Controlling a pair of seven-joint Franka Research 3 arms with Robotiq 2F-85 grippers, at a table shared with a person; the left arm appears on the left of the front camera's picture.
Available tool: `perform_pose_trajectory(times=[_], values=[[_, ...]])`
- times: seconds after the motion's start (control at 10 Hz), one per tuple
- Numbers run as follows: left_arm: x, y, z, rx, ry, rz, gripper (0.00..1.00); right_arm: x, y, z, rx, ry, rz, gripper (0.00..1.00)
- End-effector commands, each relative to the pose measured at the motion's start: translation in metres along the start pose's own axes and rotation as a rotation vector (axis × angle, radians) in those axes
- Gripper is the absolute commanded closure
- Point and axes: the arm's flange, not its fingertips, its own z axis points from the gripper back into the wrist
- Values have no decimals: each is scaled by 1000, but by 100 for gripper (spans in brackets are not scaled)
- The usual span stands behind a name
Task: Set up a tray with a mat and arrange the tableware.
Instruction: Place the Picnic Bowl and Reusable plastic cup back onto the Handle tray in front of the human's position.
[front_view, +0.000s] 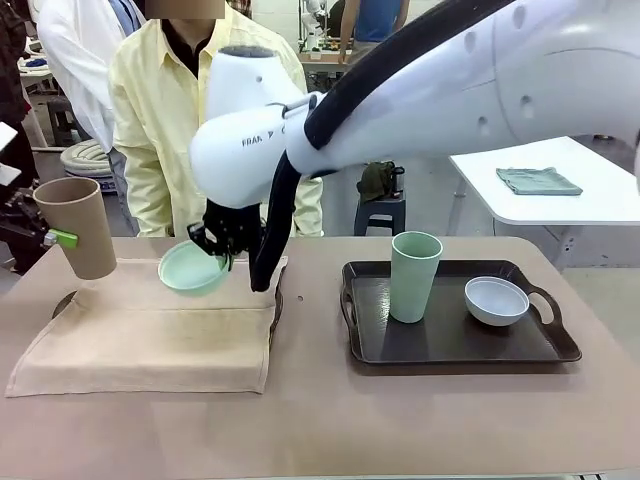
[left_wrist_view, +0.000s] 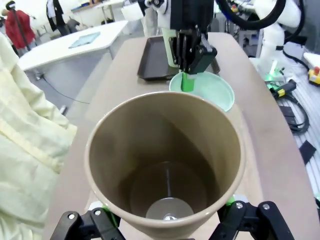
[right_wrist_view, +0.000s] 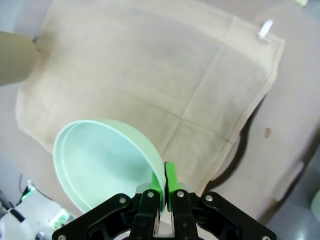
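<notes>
On the table (front_view: 320, 420), the mat (front_view: 150, 335) lies at 9 o'clock, spread over the left tray (front_view: 279, 300), whose edge shows at the mat's 3 o'clock side. The right tray (front_view: 450, 345) sits at 3 o'clock, just beside the mat. On it, the tray cup (front_view: 415, 275) stands at 10 o'clock and the tray bowl (front_view: 496, 300) at 3 o'clock, apart. The left gripper (front_view: 62, 239) grips the held cup (front_view: 80, 228) over the mat's 10 o'clock corner. The right gripper (front_view: 222, 250) pinches the held bowl (front_view: 190, 270) over the mat's 1 o'clock edge. A person (front_view: 170, 110) stands behind the table at 11 o'clock. A side table (front_view: 600, 200) with a cloth (front_view: 538, 181) on it stands beyond, at 2 o'clock.
</notes>
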Motion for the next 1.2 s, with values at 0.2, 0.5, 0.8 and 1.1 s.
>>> perform_pose_trajectory(times=[0.2, 0.5, 0.8, 1.1], values=[[-21, 4, -19, 18, -39, -44, 12, 0, -10, -38, 21, 6, 3, 96], [-47, 10, -38, -7, -57, 0, 12, 5, -14, -55, 53, 11, 3, 96], [-39, 1, -38, -76, -96, 83, 12, 5, -13, -58, 31, 24, -9, 96], [-59, 4, -45, -51, -41, 50, 12, 5, -13, -58, 31, 24, -9, 96]])
